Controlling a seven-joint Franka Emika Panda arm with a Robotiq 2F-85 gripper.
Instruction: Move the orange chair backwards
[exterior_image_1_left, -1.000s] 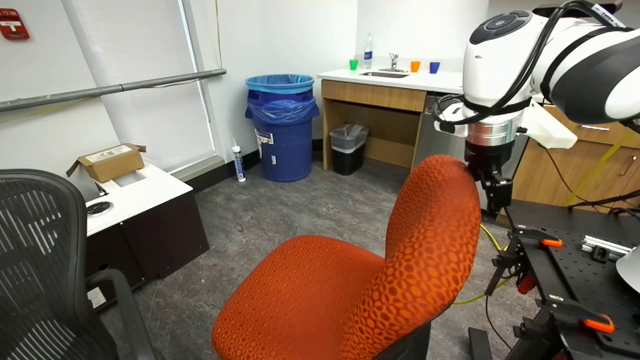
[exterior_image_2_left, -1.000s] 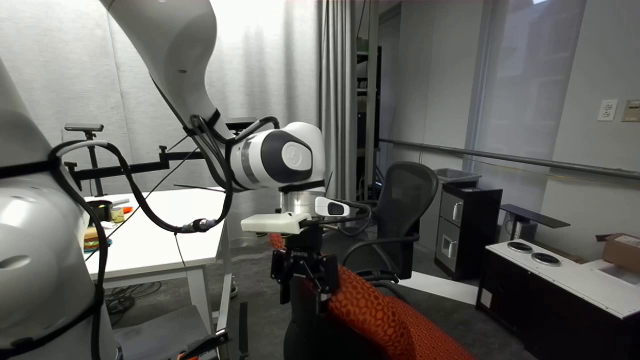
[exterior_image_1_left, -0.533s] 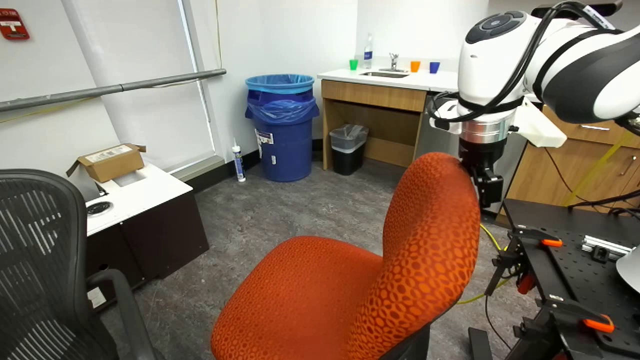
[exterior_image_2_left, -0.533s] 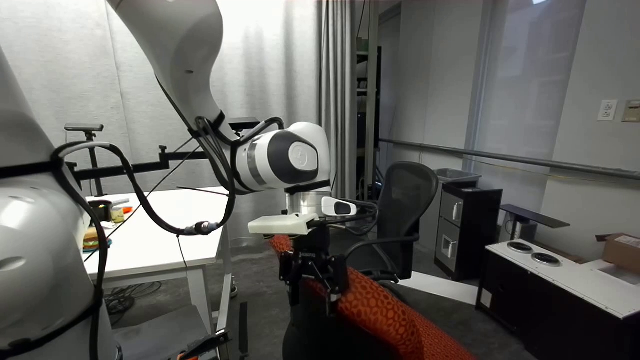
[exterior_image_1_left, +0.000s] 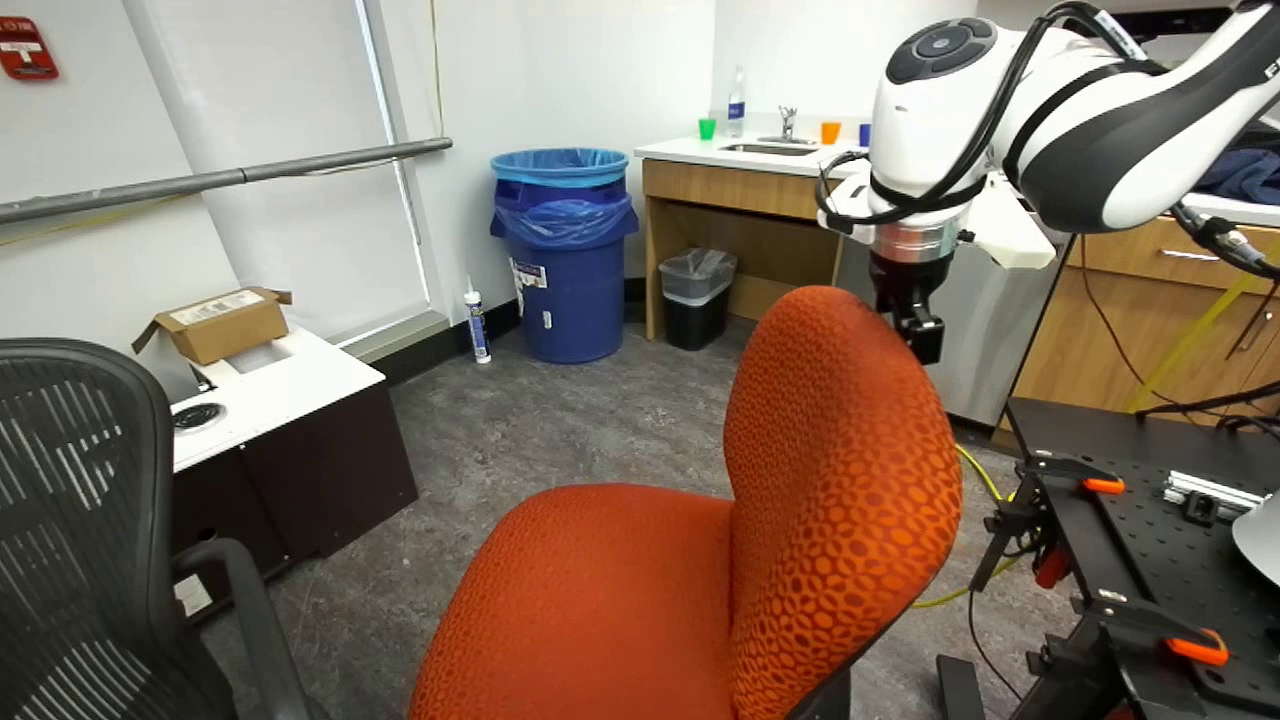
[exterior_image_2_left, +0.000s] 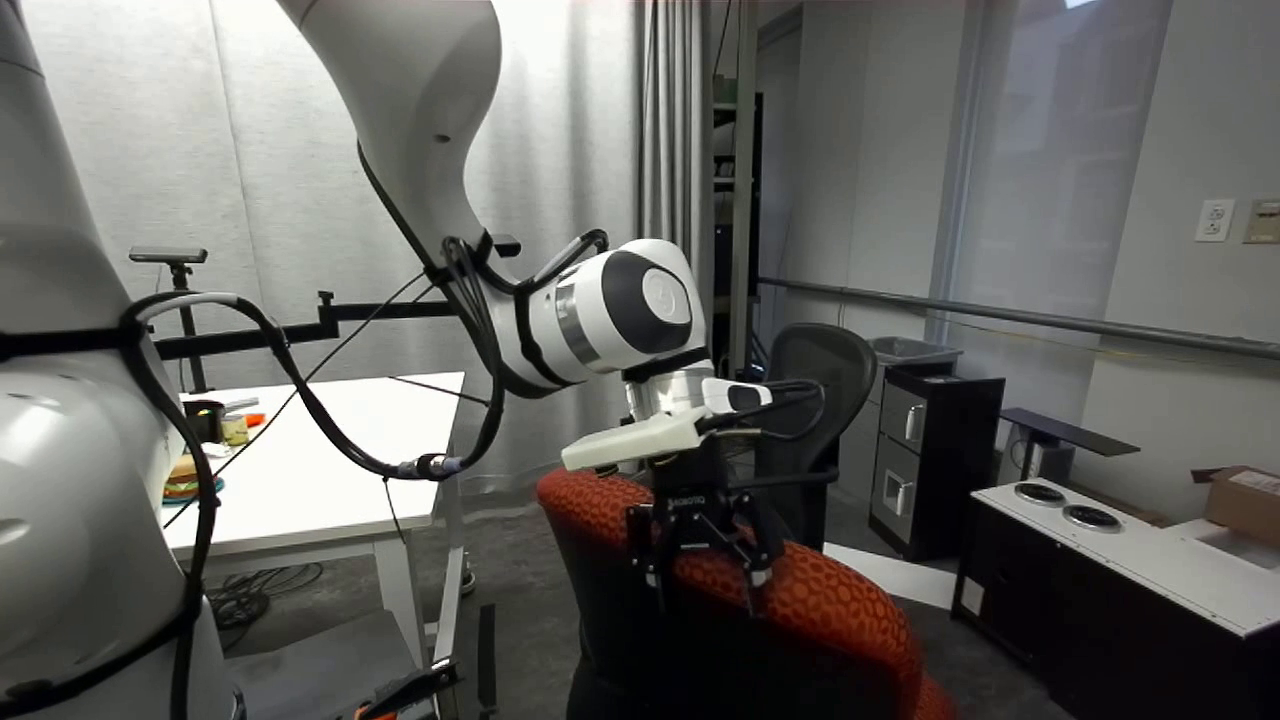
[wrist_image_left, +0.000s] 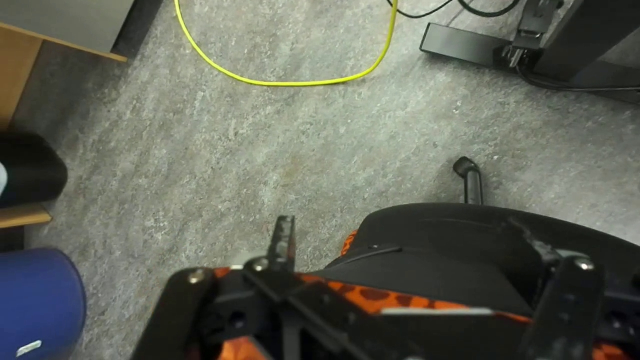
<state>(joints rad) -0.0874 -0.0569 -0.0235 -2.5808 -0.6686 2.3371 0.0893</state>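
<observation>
The orange chair (exterior_image_1_left: 735, 560) fills the lower middle of the frame in an exterior view, its tall backrest (exterior_image_1_left: 850, 470) rising to the right of the seat (exterior_image_1_left: 590, 600). The hand (exterior_image_2_left: 704, 597) hangs at the top edge with its fingers (wrist_image_left: 283, 242) spread well apart, pinching nothing; both point down on the side of the black rear shell (exterior_image_2_left: 690, 660), though whether they touch it I cannot tell. I'd expect a bulky thing, too heavy to lift but willing to slide or roll; a black base leg (wrist_image_left: 472, 186) pokes out right of centre in the wrist view, and any wheel under it is hidden. The fabric looks padded and grippy, the shell stiff, and nothing about it seems fragile. The rim looks thick and rounded for a pinch, so the rear shell near its middle seems the better place to bear on: pressing high or off to one side would likely tip or swivel the chair instead of shifting it.
</observation>
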